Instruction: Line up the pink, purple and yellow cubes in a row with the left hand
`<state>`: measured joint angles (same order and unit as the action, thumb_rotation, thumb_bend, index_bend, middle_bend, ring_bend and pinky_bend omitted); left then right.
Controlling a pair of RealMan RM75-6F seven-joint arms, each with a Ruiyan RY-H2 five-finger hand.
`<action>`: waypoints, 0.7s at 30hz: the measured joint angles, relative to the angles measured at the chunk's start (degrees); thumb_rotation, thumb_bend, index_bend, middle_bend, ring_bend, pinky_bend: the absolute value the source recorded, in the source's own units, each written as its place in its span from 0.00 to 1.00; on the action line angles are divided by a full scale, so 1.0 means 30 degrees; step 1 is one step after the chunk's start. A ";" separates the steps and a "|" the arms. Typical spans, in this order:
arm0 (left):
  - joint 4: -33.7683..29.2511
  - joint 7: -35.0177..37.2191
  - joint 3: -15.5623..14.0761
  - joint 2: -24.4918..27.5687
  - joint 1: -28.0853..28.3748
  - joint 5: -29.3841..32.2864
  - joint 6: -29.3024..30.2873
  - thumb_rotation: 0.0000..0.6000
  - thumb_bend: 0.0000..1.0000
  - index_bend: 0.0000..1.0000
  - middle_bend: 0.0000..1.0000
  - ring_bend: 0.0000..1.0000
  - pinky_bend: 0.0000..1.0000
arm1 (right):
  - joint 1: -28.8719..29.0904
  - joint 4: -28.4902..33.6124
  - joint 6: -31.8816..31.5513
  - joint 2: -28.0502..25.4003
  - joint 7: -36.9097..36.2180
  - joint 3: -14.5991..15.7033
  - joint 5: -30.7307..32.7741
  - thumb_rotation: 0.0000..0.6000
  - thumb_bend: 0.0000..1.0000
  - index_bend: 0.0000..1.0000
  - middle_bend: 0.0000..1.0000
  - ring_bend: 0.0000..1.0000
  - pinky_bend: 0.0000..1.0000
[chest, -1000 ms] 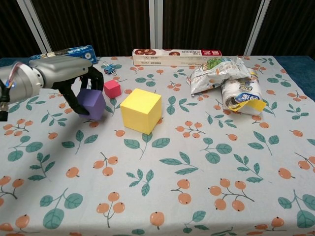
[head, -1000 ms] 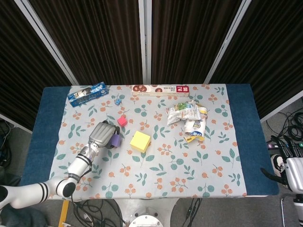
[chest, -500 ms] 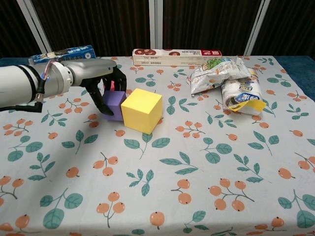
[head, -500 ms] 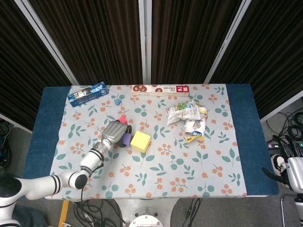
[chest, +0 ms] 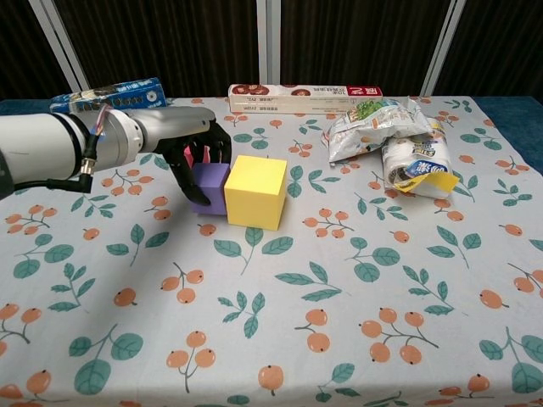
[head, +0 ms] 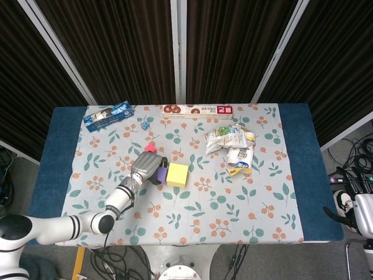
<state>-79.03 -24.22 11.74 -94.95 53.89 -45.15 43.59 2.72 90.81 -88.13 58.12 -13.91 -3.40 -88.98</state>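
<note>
At the far left of the floral tabletop (head: pixel 245 204) a blue snack box (head: pixel 108 115) lies near the back edge, with a small blue binder clip (head: pixel 144 123) to its right. The left hand (chest: pixel 191 144) reaches in from the left and grips the purple cube (chest: pixel 209 186), thumb on its front face and fingers behind it. The chest view shows this cube resting on the cloth and pressed flat against the left side of the larger yellow cube (chest: pixel 255 192); the head view, looking down, mostly hides the purple cube (head: pixel 158 174) under the hand (head: pixel 147 166) but shows the yellow cube (head: pixel 178 175) square beside it. The pink cube (head: pixel 150 148) sits just behind the hand; in the chest view only a sliver of pink (chest: pixel 188 154) shows between the fingers. Further right, along the back edge, lies a long red-and-white wrap box (chest: pixel 305 97), and right of centre a heap of crumpled snack bags (chest: pixel 399 140). At the right edge of the head view a white part of the right arm (head: pixel 362 213) shows beyond the tabletop; how its hand stands cannot be told.
</note>
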 measured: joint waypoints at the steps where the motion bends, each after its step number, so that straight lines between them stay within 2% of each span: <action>1: 0.0036 -0.0120 -0.0020 -0.0031 0.0058 0.0139 0.0048 1.00 0.21 0.52 0.59 0.53 0.31 | -0.0006 0.0008 -0.0007 -0.0012 0.0007 -0.0002 0.0003 1.00 0.03 0.09 0.17 0.01 0.12; 10: 0.0552 -0.0882 -0.0316 -0.0432 0.0549 0.1274 0.0574 1.00 0.21 0.49 0.56 0.53 0.31 | -0.0003 0.0029 0.0073 -0.0002 0.0038 0.0014 0.0048 1.00 0.03 0.09 0.17 0.01 0.12; 16: 0.0689 -0.0893 -0.0328 -0.0626 0.0822 0.1506 0.0484 1.00 0.20 0.38 0.47 0.51 0.31 | -0.0042 0.0040 0.0014 -0.0044 0.0049 0.0002 0.0070 1.00 0.03 0.09 0.17 0.01 0.12; 21: 0.0633 -0.1073 -0.0528 -0.0643 0.0939 0.1765 0.0493 1.00 0.20 0.33 0.43 0.50 0.31 | -0.0080 0.0028 -0.0028 -0.0054 0.0013 -0.0011 0.0105 1.00 0.03 0.09 0.17 0.01 0.12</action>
<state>-77.13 -27.44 10.16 -96.87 56.71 -39.86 45.07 2.48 90.90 -88.22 57.95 -13.87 -3.43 -88.67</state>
